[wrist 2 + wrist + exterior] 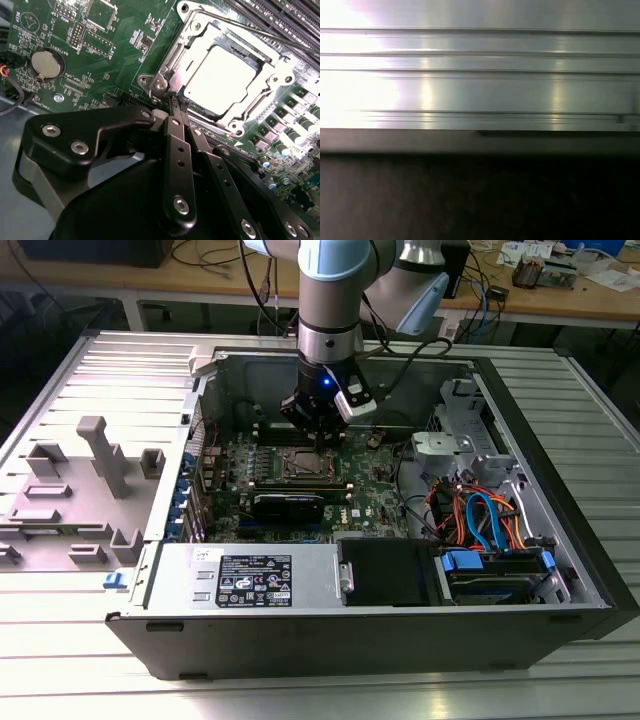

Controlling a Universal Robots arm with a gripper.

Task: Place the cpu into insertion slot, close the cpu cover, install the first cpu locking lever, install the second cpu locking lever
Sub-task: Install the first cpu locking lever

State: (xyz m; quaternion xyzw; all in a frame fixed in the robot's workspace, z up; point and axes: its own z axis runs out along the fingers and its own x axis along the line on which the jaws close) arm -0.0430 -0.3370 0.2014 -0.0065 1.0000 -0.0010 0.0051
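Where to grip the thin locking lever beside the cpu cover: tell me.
Likely the locking lever by its straight rod, pinched across from above: it lies thin along the edge of the cpu cover, with memory slots crowding the other side.

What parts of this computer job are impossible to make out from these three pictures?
- Exterior view: the small grey square cpu is too small to judge how it is seated, and the black pincer hangs over the socket's far edge.
- Second wrist view: the closed pincer covers one corner of the silvery metal frame cpu cover, hiding any lever end there.
- First wrist view: ribbed metal and a dark band, nothing of the board.
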